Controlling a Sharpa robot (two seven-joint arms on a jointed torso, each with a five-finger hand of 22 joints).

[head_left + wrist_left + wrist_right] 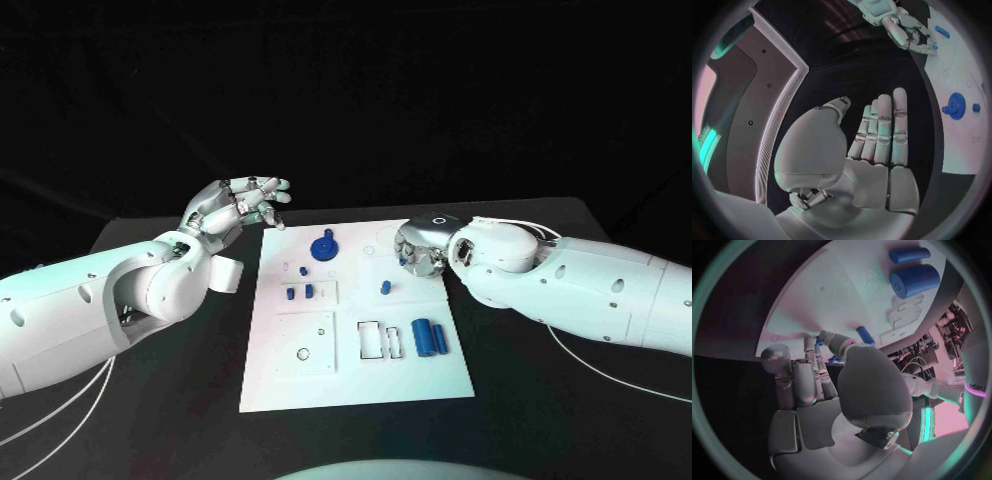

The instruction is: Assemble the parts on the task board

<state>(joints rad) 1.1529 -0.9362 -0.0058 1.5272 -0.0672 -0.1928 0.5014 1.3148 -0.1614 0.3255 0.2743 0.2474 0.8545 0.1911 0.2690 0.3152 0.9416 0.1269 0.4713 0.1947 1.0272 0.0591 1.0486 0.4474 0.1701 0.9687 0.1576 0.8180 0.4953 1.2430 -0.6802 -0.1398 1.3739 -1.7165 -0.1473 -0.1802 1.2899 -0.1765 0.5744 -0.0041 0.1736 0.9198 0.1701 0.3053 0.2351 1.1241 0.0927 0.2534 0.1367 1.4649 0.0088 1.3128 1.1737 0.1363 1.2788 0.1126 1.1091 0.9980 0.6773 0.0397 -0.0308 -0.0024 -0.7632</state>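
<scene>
A black table [173, 400] under a dark background carries the white board [361, 380] at its centre, long side running from twelve to six o'clock.

On the board, a blue gear [326, 246] sits near the twelve o'clock end, slightly toward eleven. Below it, toward nine o'clock of the board's middle, small blue pegs [300, 292] stand close together. A single short blue pin [387, 287] stands toward two o'clock of the board's centre. Two blue cylinders [427, 336] lie side by side at about four o'clock, just beside a pair of rectangular slots [372, 339].

The left hand [242, 205] hovers at about eleven o'clock, off the board's corner and above the table, its fingers spread and lightly bent with nothing in them; the left wrist view shows its fingers [886, 130] straight and side by side, empty, with the gear [957, 106] well apart from them.

The right hand [417, 248] is at the board's one o'clock edge, over the white surface, palm turned down. In the right wrist view its fingers [814, 375] reach toward the board [836, 295] with the pin [865, 334] just beside the thumb; whether it touches or pinches anything cannot be told. The cylinders [914, 280] lie well beyond the hand.
</scene>
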